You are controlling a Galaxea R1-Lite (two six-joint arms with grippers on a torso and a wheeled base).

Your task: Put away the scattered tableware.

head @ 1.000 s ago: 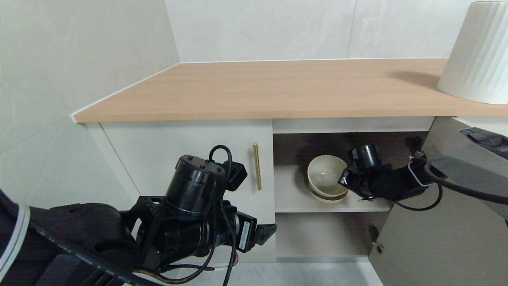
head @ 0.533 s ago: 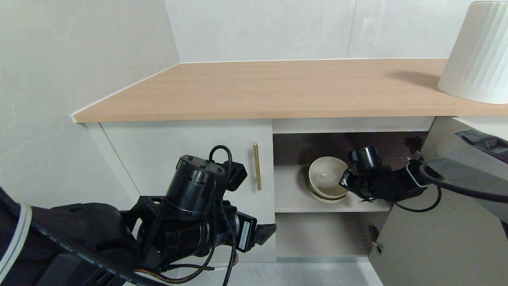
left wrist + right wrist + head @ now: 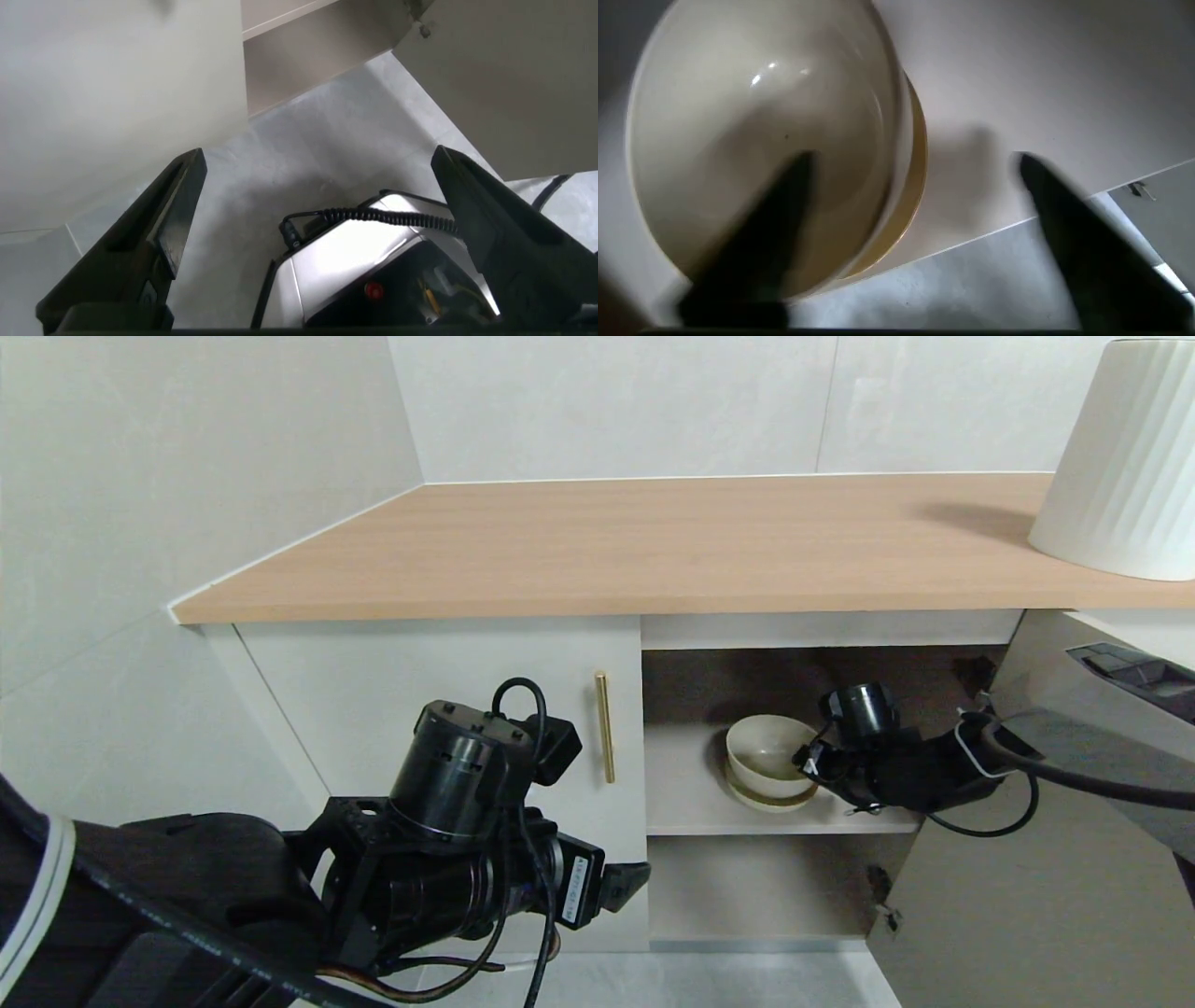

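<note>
A cream bowl point(image 3: 761, 751) point(image 3: 757, 149) rests nested in a second bowl with a brown band point(image 3: 767, 799) point(image 3: 910, 159) on the upper cabinet shelf point(image 3: 681, 793). My right gripper point(image 3: 808, 761) point(image 3: 913, 166) is inside the cabinet at the bowl's right rim. It is open, with one finger over the bowl's inside and the other outside the rim. My left gripper point(image 3: 624, 885) point(image 3: 318, 163) hangs low in front of the closed left door, open, with nothing between its fingers and the floor beneath it.
The right cabinet door point(image 3: 1027, 896) stands swung open beside my right arm. The left door point(image 3: 420, 672) is closed and has a gold handle point(image 3: 604, 726). A white ribbed vessel point(image 3: 1125, 467) stands on the wooden countertop point(image 3: 653, 541). The lower cabinet compartment point(image 3: 756, 887) is bare.
The cream bowl went from tilted up towards me to lying flat and lower in the banded bowl. My right gripper sank slightly with it. The left arm stayed still.
</note>
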